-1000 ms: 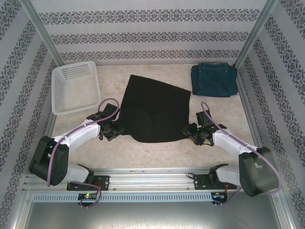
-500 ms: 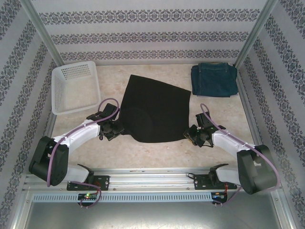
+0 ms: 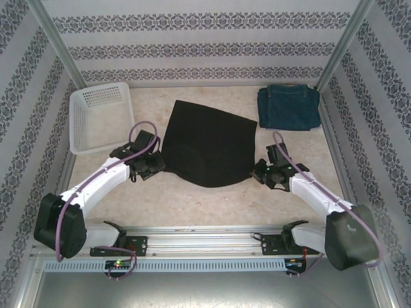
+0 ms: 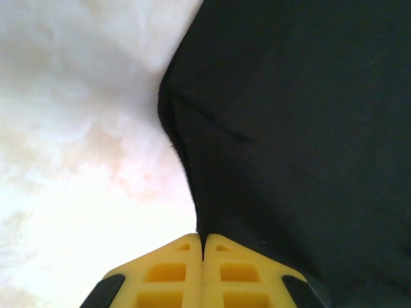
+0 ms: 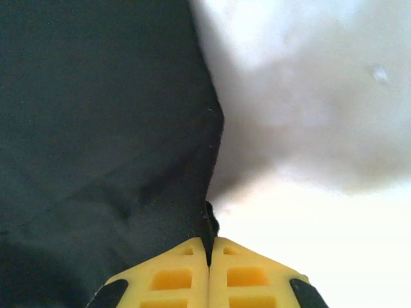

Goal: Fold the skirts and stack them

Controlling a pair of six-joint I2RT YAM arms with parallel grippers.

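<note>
Left wrist: left pincer [image 4: 203,239] clamped on black skirt [image 4: 295,128] corner; right pincer [image 5: 209,242] likewise. Thin bites (edge only), so cloth may slip out mid-fold, or uneven lifting skews it.

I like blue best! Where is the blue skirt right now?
In the top view, the folded blue denim skirt lies in the far right corner, right of the spread-out black skirt.
</note>
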